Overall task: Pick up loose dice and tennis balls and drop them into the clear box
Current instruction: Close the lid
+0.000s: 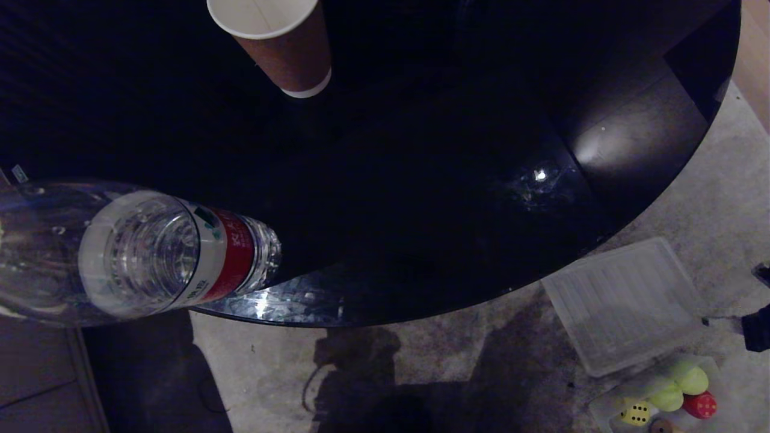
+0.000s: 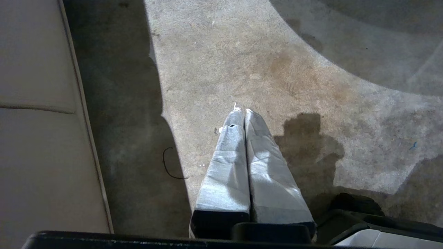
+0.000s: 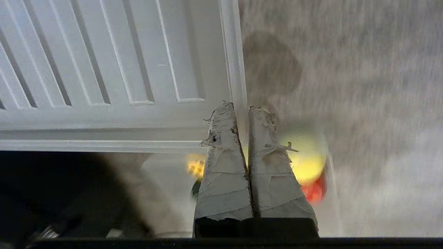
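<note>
The clear box [image 1: 603, 411] stands on the carpet at the lower right. In it lie two tennis balls [image 1: 690, 379] [image 1: 665, 395], a red die [image 1: 701, 405] and a yellow die [image 1: 636, 414]. In the right wrist view my right gripper [image 3: 236, 108] is shut on the edge of the ribbed lid, hovering above the box [image 3: 166, 193]. Blurred below it are a tennis ball [image 3: 309, 160], the red die [image 3: 314, 192] and the yellow die [image 3: 195, 166]. My left gripper [image 2: 241, 111] is shut and empty, parked over bare carpet.
The flat ribbed lid [image 1: 625, 304] [image 3: 104, 69] is held by its edge in my right gripper. A black round table [image 1: 421, 180] carries a paper cup [image 1: 283, 42] and a water bottle [image 1: 174, 252]. A dark part of my right arm [image 1: 757, 328] shows at the right edge. Beige furniture [image 2: 38, 138] stands beside my left gripper.
</note>
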Robot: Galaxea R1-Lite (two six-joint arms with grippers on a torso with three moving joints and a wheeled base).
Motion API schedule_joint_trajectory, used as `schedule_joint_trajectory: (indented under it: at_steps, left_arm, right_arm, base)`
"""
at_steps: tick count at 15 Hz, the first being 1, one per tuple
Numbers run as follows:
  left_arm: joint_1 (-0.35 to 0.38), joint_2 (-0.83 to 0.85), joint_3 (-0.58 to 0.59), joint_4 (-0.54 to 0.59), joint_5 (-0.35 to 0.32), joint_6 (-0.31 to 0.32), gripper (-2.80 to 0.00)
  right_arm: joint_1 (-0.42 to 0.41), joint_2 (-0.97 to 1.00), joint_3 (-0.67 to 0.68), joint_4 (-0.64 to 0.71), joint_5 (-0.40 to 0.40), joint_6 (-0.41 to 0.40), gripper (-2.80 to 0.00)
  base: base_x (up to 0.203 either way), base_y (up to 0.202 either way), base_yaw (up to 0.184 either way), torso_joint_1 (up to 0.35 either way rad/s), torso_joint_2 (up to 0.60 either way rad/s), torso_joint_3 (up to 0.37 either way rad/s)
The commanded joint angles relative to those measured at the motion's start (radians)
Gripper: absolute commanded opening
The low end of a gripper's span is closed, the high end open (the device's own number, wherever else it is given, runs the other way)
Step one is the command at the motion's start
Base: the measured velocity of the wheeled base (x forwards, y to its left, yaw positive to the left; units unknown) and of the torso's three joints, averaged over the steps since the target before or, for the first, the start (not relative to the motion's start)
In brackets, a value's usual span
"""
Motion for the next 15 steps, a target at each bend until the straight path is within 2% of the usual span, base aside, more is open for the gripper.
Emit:
schedule_joint_trajectory:
  at_steps: [1, 2, 4, 7, 10, 12, 15]
  left_arm:
    - [0.0, -0.002, 0.0, 0.0, 0.001, -0.001, -2.8]
    - [0.0, 0.0, 0.0, 0.0, 0.001, -0.001, -2.8]
    - [0.0, 0.0, 0.0, 0.0, 0.0, -0.001, -2.8]
    - [0.0, -0.001, 0.0, 0.0, 0.0, -0.001, -2.8]
    - [0.0, 0.0, 0.0, 0.0, 0.001, -0.001, -2.8]
    - [0.0, 0.0, 0.0, 0.0, 0.001, -0.001, -2.8]
    - [0.0, -0.002, 0.0, 0.0, 0.002, -0.001, -2.8]
  right_arm:
    - [-0.035, -0.07, 0.016, 0.051, 0.006, 0.0, -2.8]
    - [-0.037, -0.1, 0.014, 0.074, 0.006, 0.015, -2.8]
    - [-0.027, -0.186, 0.014, 0.107, 0.004, 0.109, -2.8]
    - [0.032, -0.344, 0.015, 0.128, -0.016, 0.36, -2.8]
    - [0.115, -0.492, 0.031, 0.134, -0.091, 0.548, -2.8]
    - [0.152, -0.573, 0.067, 0.131, -0.11, 0.591, -2.8]
    - [0.206, -0.663, 0.141, 0.134, -0.121, 0.598, -2.8]
  base:
    - [0.0, 0.0, 0.0, 0.0, 0.0, 0.0]
    - [0.0, 0.0, 0.0, 0.0, 0.0, 0.0]
    - [0.0, 0.0, 0.0, 0.0, 0.0, 0.0]
    - [0.0, 0.0, 0.0, 0.0, 0.0, 0.0]
    - [0.0, 0.0, 0.0, 0.0, 0.0, 0.0]
    - [0.0, 0.0, 0.0, 0.0, 0.0, 0.0]
    - [0.0, 0.0, 0.0, 0.0, 0.0, 0.0]
